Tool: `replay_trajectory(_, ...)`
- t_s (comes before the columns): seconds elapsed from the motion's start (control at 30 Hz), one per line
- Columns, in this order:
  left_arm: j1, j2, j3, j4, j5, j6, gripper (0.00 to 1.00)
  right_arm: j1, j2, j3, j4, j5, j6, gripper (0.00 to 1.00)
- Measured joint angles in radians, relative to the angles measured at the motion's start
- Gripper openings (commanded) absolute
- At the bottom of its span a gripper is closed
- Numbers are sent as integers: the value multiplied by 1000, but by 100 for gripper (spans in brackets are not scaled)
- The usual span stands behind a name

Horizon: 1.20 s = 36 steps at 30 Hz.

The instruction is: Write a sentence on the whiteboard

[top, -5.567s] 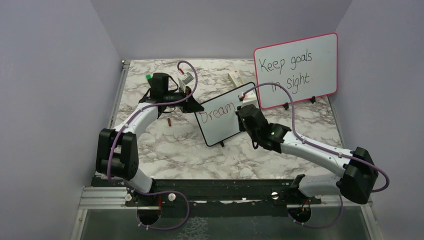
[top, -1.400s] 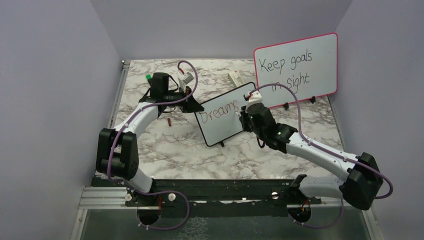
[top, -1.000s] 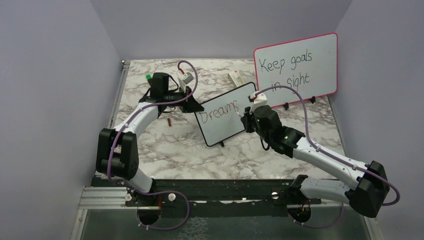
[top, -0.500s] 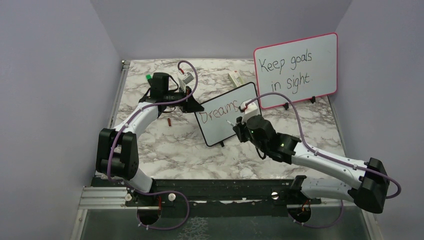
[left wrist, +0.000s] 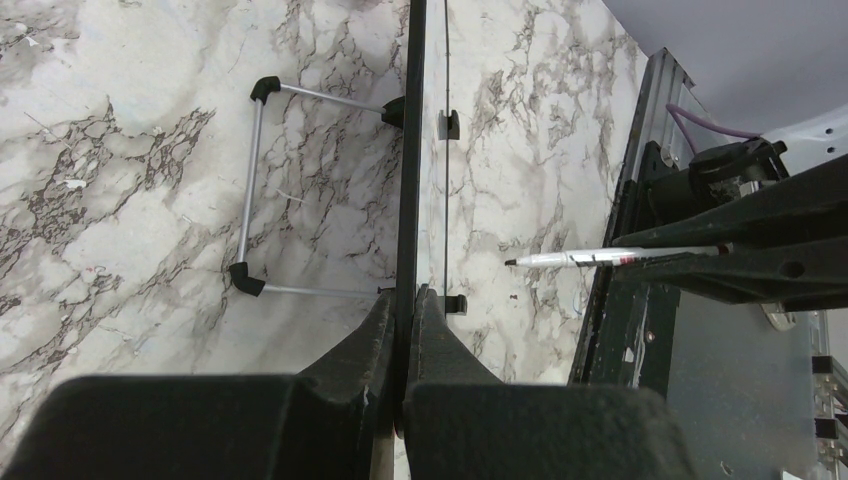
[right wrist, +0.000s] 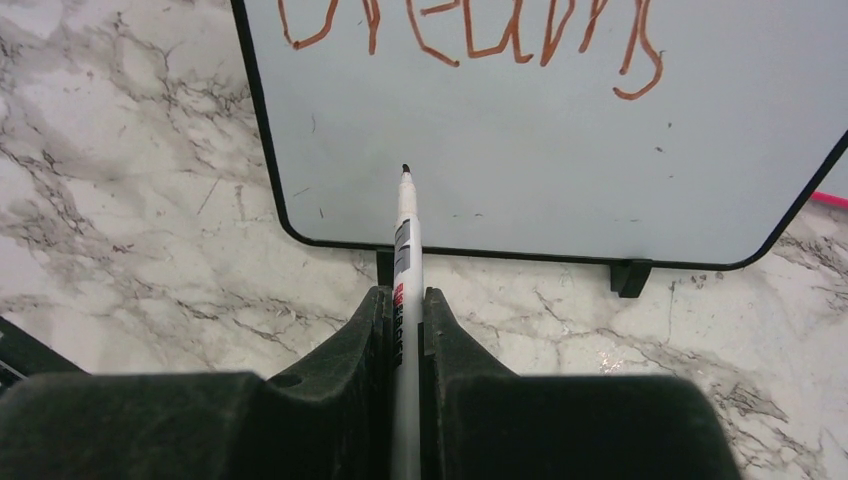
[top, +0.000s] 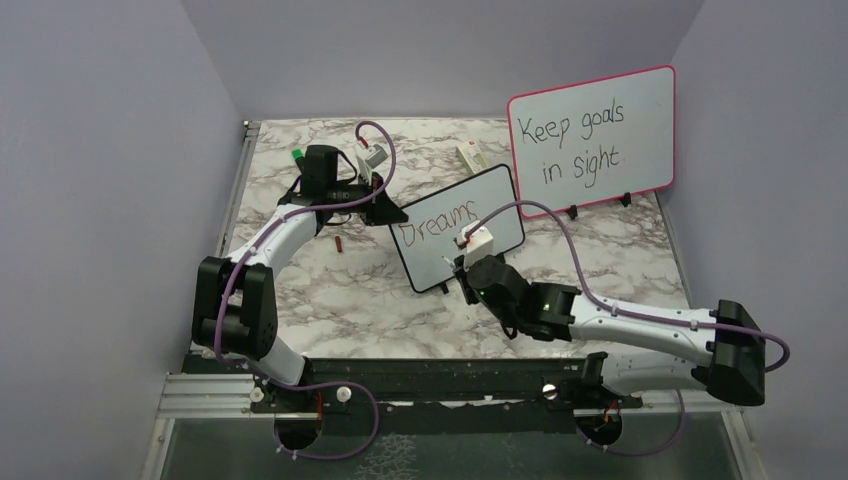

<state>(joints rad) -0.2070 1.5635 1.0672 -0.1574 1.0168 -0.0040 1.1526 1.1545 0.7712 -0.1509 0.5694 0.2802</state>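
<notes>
Whiteboard [top: 425, 255] with the thin black frame and rounded corners stands propped upright near the middle of the marble counter [top: 340, 290]. It is angled so that its face looks toward the right arm. It sits just in front and to the left of the larger pink-framed board [top: 592, 140], which carries the black words "Keep goals in sight". The sentence [right wrist: 470, 30] reads "Dreams" in red strokes, running along the upper part of the face; the lower part is blank. The left hand [left wrist: 405, 300] is pressed together on the board's left edge, one finger on each side of the black frame. Behind the board, in the left wrist view, a thin metal wire stand [left wrist: 250, 190] with black end caps rests on the counter. A small black foot [right wrist: 630, 277] shows under the bottom edge in the right wrist view. The right hand [right wrist: 403, 300] is closed on a slim white marker [right wrist: 405, 235], which lies in the slot between its fingers with the dark tip pointing at the board. That tip sits in front of the lower left part of the face, below the first letters of the red word. In the left wrist view a gap shows between the tip and the board's surface. A small red item [top: 339, 243] lies on the counter to the left of the board, beside the left arm.
</notes>
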Motion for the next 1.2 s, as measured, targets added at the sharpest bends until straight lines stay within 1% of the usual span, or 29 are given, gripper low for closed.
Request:
replay_trajectory(0.27, 0, 0, 0, 0, 0, -3, 0, 58, 102, 23, 5, 58, 0, 1)
replay_trajectory(0.63, 0, 0, 0, 1, -1, -3, 0, 92, 226, 117, 84, 78, -22, 1)
replay_trajectory(1.2, 0, 0, 0, 1, -1, -3, 0, 92, 292, 159, 111, 123, -27, 1)
